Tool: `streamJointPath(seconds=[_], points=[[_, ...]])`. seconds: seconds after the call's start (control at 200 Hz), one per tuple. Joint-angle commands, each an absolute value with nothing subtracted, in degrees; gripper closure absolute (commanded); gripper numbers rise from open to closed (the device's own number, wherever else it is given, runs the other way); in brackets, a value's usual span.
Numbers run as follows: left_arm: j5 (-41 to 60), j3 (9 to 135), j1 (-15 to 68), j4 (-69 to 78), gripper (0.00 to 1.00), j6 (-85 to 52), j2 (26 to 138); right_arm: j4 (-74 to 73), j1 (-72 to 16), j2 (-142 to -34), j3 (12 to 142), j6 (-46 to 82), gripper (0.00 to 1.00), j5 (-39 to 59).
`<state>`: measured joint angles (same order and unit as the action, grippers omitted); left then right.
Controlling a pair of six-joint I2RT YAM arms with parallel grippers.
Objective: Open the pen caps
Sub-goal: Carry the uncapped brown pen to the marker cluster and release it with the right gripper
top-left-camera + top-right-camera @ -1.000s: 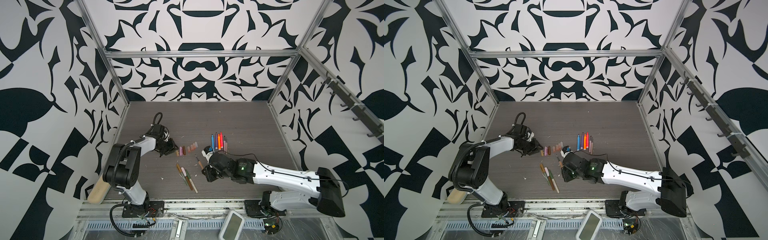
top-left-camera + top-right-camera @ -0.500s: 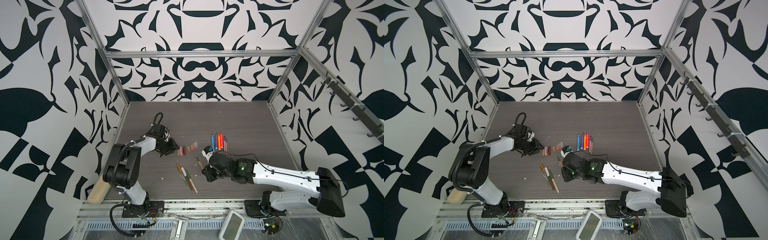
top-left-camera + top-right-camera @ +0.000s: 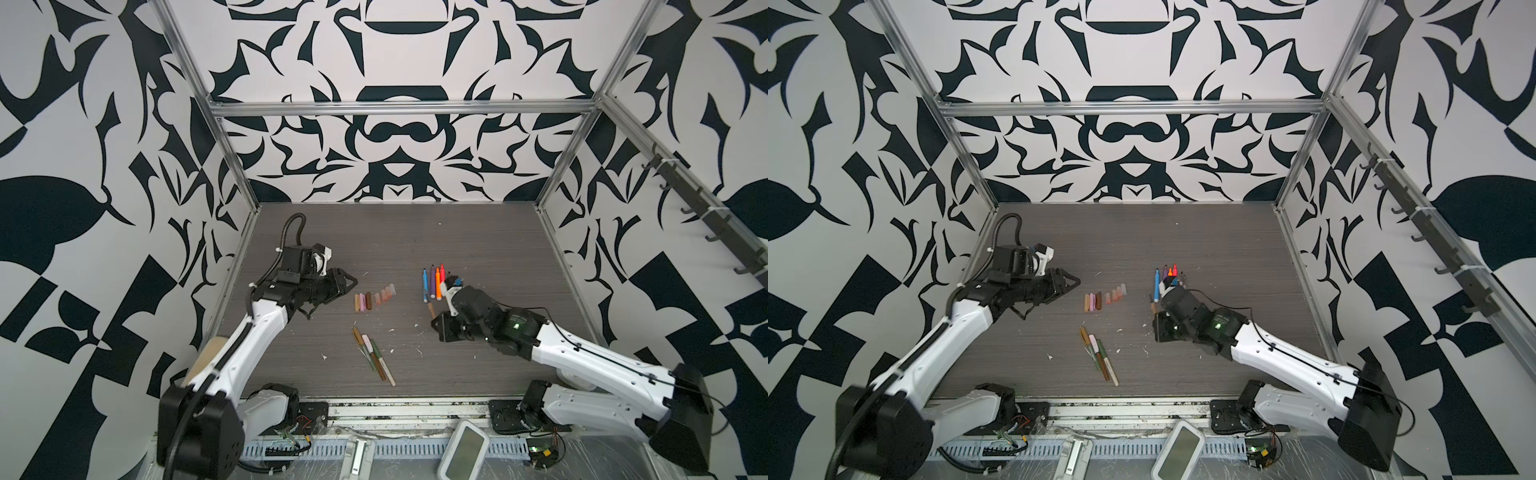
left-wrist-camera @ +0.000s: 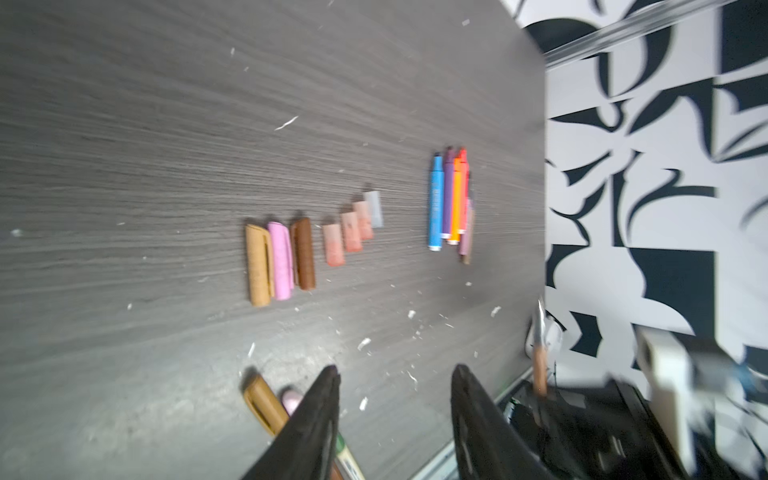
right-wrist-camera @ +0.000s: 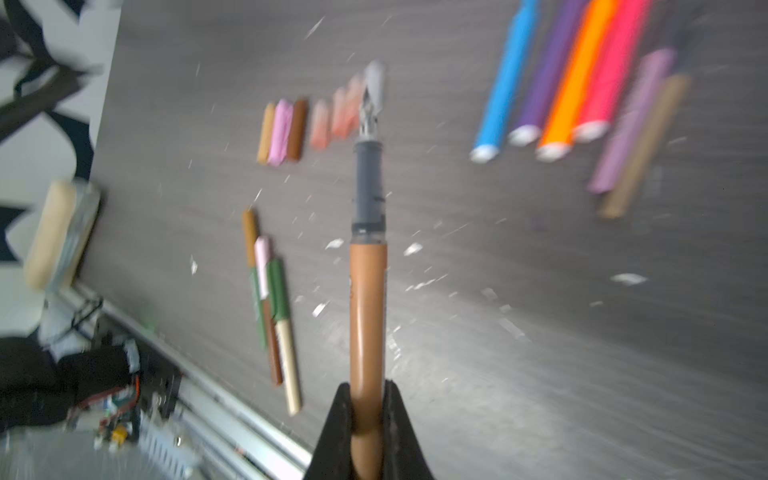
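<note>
Seven pen caps [image 3: 368, 300]: lying loose in a row on the table [image 3: 415, 232], between the two arms. The tan, pink and brown ones touch side by side, and four translucent pinkish-to-grey ones step off toward the markers. The left wrist view shows the same row [image 4: 303, 253].
Left gripper [image 4: 395, 374]: jaws spread with bare table showing through the gap and nothing between them. In a top view it is raised well above the table, just beside the tan end of the cap row [image 3: 351, 284], apart from it.
Right gripper [image 5: 365, 390]: pressed onto the barrel of a brown pen [image 5: 368, 311].
Brown pen: uncapped, with its grey grip section and metal nib sticking out beyond the fingers. In a top view it points toward the markers [image 3: 431, 309].
Markers [image 3: 432, 282]: blue, purple, orange and red, packed side by side near the right gripper, with a mauve and a tan body beside them.
Capped pens [image 3: 376, 357]: a small overlapping bundle nearer the front edge, well apart from both grippers.
White scraps [image 4: 286, 122]: scattered over the table.
</note>
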<state>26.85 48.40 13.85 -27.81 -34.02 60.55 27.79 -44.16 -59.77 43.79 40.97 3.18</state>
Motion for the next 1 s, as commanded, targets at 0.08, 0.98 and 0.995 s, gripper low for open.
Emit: streamJointPath(seconds=[0.08, 0.98, 0.995], points=[[21.5, 50.6, 13.6, -45.0, 0.48, -31.1, 48.8, 31.2, -25.4, -61.5, 43.7, 29.6, 1.0, 13.4], [14.2, 52.7, 13.5, -53.6, 0.44, -30.1, 37.1, 12.8, -7.4, -91.8, 44.6, 24.8, 1.0, 28.6], [14.2, 52.7, 13.5, -53.6, 0.44, -30.1, 37.0, 12.7, -7.4, -92.1, 44.6, 24.9, 1.0, 28.7]])
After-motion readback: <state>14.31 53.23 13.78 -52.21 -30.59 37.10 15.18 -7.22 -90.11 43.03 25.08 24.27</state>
